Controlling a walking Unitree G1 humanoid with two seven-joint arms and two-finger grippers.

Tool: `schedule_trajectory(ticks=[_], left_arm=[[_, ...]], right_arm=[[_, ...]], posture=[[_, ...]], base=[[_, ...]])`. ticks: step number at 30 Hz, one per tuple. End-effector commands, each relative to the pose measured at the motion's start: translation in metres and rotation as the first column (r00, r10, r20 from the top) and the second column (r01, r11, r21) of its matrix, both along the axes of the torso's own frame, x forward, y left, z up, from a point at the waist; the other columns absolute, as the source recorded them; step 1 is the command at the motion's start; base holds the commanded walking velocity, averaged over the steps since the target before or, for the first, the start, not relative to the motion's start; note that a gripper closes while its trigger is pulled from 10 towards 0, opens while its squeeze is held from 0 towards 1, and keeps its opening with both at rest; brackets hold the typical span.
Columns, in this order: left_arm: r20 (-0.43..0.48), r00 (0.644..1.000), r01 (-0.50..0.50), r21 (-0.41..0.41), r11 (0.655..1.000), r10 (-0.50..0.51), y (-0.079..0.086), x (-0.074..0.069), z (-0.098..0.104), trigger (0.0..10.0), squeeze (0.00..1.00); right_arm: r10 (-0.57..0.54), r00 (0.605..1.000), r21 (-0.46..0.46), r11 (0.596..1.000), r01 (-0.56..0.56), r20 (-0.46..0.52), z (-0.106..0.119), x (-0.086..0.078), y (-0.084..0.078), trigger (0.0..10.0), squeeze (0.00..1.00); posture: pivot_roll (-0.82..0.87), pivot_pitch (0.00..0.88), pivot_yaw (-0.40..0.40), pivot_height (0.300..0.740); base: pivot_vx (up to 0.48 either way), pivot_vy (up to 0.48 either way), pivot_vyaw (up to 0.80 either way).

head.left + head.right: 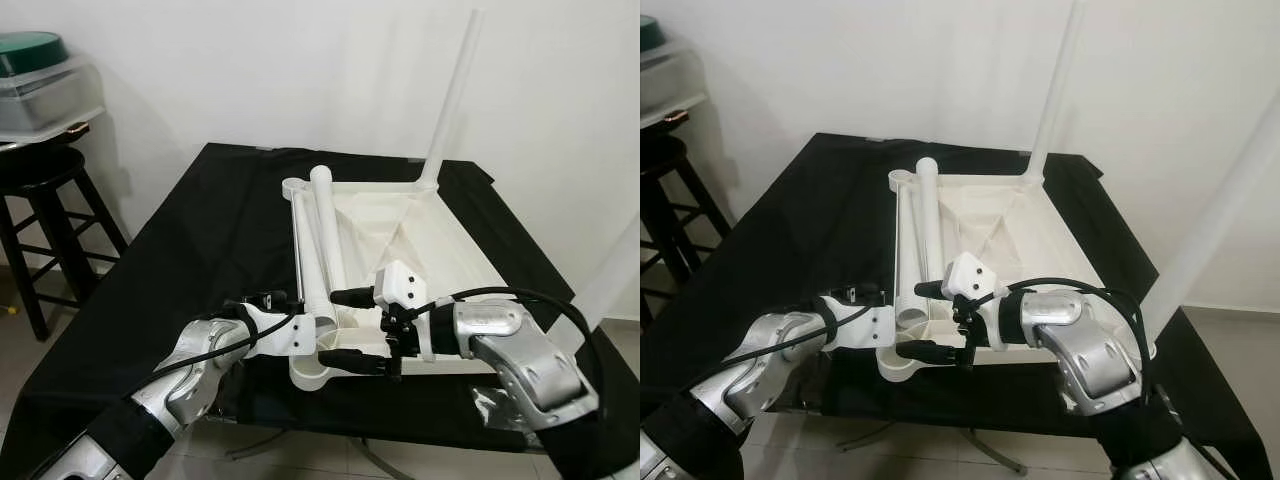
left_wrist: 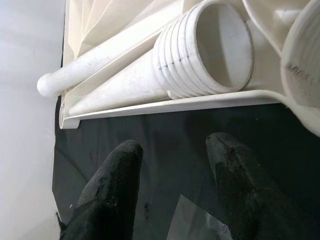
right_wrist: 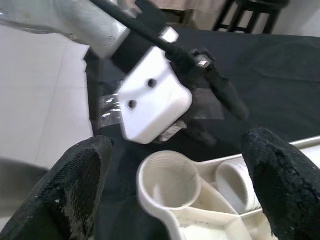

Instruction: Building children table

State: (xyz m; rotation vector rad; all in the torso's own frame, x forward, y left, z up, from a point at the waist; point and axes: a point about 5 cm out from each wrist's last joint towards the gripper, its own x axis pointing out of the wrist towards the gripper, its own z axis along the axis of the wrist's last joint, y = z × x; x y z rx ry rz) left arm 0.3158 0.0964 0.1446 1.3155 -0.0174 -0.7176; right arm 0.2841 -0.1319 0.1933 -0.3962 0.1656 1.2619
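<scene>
The white table top [image 1: 440, 240] lies upside down on a black-covered table [image 1: 200, 230]. One white leg [image 1: 452, 100] stands upright in its far right corner. A second leg [image 1: 1220, 200] rises at the near right, blurred. Two loose legs [image 1: 322, 230] lie inside along the left rim, and the threaded end [image 2: 210, 50] of one faces my left wrist camera. My left gripper [image 2: 172, 165] is open over the cloth just outside the near-left corner. From the right, my open right gripper [image 3: 175, 170] straddles that corner's empty leg socket [image 3: 170, 182] without touching it.
A black stool [image 1: 45, 190] at the far left carries a clear plastic box with a green lid [image 1: 40, 80]. A crumpled clear plastic bag [image 1: 495, 405] lies on the cloth near the front right edge. A white wall stands behind the table.
</scene>
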Motion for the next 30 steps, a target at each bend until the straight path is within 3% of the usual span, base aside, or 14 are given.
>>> schedule_trajectory(ticks=[1,2,6,8,9,11,12,14,15,16,20,21,25,30], left_arm=[[0.013,1.0,-0.01,0.002,1.0,0.01,0.0,0.002,0.002,10.0,0.0],[0.021,1.0,-0.019,-0.001,1.0,0.019,0.002,0.002,0.003,10.0,0.0],[0.021,1.0,-0.019,-0.001,1.0,0.019,0.002,0.002,0.003,10.0,0.0],[0.023,0.999,-0.025,0.0,1.0,0.025,0.004,0.002,0.002,10.0,0.0],[0.028,0.999,-0.037,0.003,0.999,0.037,0.008,0.003,0.004,10.0,0.0],[0.028,0.999,-0.037,0.003,0.999,0.037,0.008,0.003,0.004,10.0,0.0],[0.034,0.998,-0.046,0.006,0.999,0.046,0.012,0.003,0.007,10.0,0.0],[0.034,0.998,-0.046,0.006,0.999,0.046,0.012,0.003,0.007,10.0,0.0],[0.047,0.998,-0.052,-0.002,0.999,0.052,0.013,0.003,0.012,10.0,0.0],[0.061,0.996,-0.057,-0.025,0.998,0.059,0.013,0.003,0.016,10.0,0.0],[0.076,0.995,-0.053,-0.087,0.995,0.06,0.007,0.003,0.022,10.0,0.0],[0.077,0.995,-0.046,-0.184,0.982,0.061,-0.001,0.001,0.027,10.0,0.0],[0.073,0.995,-0.039,-0.296,0.954,0.063,-0.012,0.0,0.033,10.0,0.0],[0.074,0.994,-0.051,-0.317,0.947,0.078,-0.012,0.0,0.034,10.0,0.0]], right_arm=[[-0.009,1.0,-0.005,1.0,0.009,-0.001,0.003,-0.004,-0.008,10.0,0.0],[-0.131,0.991,-0.043,0.99,0.132,0.03,-0.004,-0.003,-0.023,10.0,0.0],[-0.131,0.991,-0.043,0.99,0.132,0.03,-0.004,-0.003,-0.023,10.0,0.0],[-0.213,0.976,-0.052,0.975,0.216,0.049,-0.009,0.001,-0.03,10.0,0.0],[-0.444,0.895,0.003,0.896,0.444,0.054,-0.014,0.014,-0.044,10.0,0.0],[-0.444,0.895,0.003,0.896,0.444,0.054,-0.014,0.014,-0.044,10.0,0.0],[-0.615,0.787,0.036,0.788,0.614,0.044,-0.019,0.021,-0.057,10.0,0.0],[-0.615,0.787,0.036,0.788,0.614,0.044,-0.019,0.021,-0.057,10.0,0.0],[-0.748,0.663,0.035,0.664,0.747,0.027,-0.03,0.021,-0.071,10.0,0.0],[-0.81,0.587,0.031,0.587,0.809,0.013,-0.038,0.017,-0.077,10.0,0.0],[-0.818,0.575,0.024,0.575,0.818,-0.011,-0.046,0.01,-0.073,10.0,0.0],[-0.803,0.595,0.03,0.594,0.804,-0.031,-0.051,0.007,-0.062,10.0,0.0],[-0.766,0.641,0.046,0.64,0.767,-0.044,-0.053,0.008,-0.046,10.0,0.0],[-0.74,0.672,0.059,0.669,0.741,-0.034,-0.05,0.012,-0.037,10.0,0.0]], posture=[[-0.01,0.0,-0.063,0.74],[-0.02,0.0,-0.058,0.74],[-0.02,0.0,-0.058,0.74],[-0.02,0.0,-0.057,0.74],[-0.02,0.0,-0.057,0.74],[-0.02,0.0,-0.057,0.74],[-0.02,0.0,-0.058,0.74],[-0.02,0.0,-0.058,0.74],[-0.02,0.0,-0.059,0.74],[-0.03,0.0,-0.058,0.74],[-0.04,0.0,-0.051,0.74],[-0.04,0.0,-0.042,0.74],[-0.04,0.0,-0.044,0.74],[-0.03,0.0,-0.047,0.74]], base=[[0.0,0.0,0.0],[0.0,0.0,0.0],[0.0,0.0,0.0],[0.0,0.0,0.0],[0.0,0.0,0.0],[0.0,0.0,0.0],[0.0,0.0,0.0],[0.0,0.0,0.0],[0.0,0.0,0.0],[0.0,0.0,0.0],[0.0,0.0,0.0],[0.0,0.0,0.0],[0.0,-0.118,0.0],[0.0,-0.472,0.0]])
